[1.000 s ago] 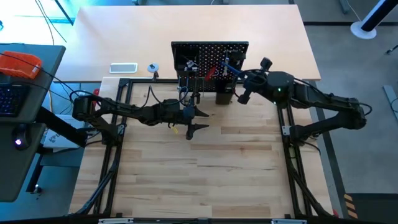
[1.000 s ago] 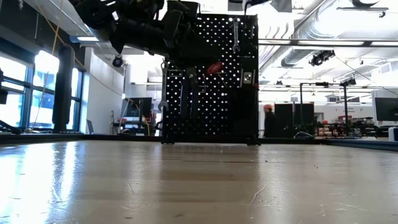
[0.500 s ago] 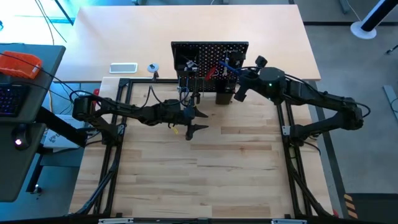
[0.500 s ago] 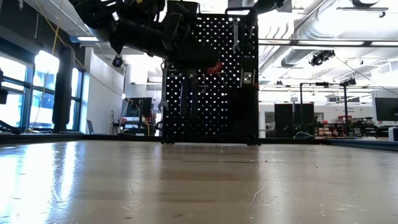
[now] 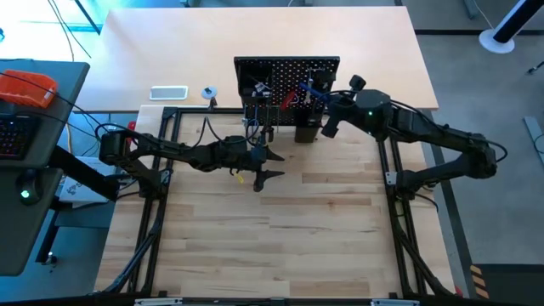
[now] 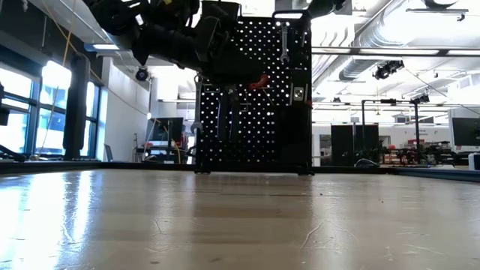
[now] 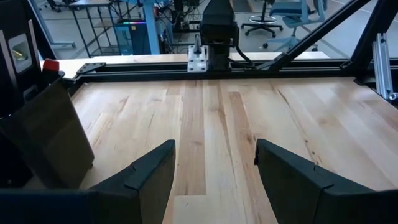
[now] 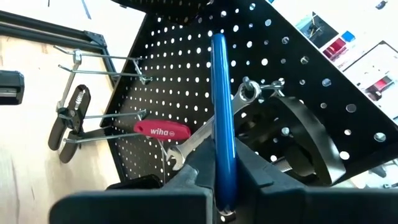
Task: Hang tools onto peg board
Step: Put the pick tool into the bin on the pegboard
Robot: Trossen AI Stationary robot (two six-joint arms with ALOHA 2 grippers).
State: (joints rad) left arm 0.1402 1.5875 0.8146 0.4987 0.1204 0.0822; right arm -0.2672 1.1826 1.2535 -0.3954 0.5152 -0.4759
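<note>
The peg board stands upright at the table's far edge. On its hooks hang a red-handled screwdriver, a silver wrench and black pliers. My right gripper is raised close in front of the board's right part, shut on a blue-handled tool. My left gripper hovers open above the wood just in front of the board, level with its left part, with nothing between its fingers. My right gripper pinches the blue handle near its lower end between its two fingers. The handle runs out past the fingertips toward the peg board. It is lifted clear of the table, and its far end stands in front of the board's holes.
A black bin stands at the board's foot. A white flat object and a small round thing lie on the far table to the board's left. Black frame rails edge the wooden top; open wood lies toward the near side.
My right gripper has moved a little toward the table's left, closer to the peg board, carrying the blue-handled tool along, still shut on it.
</note>
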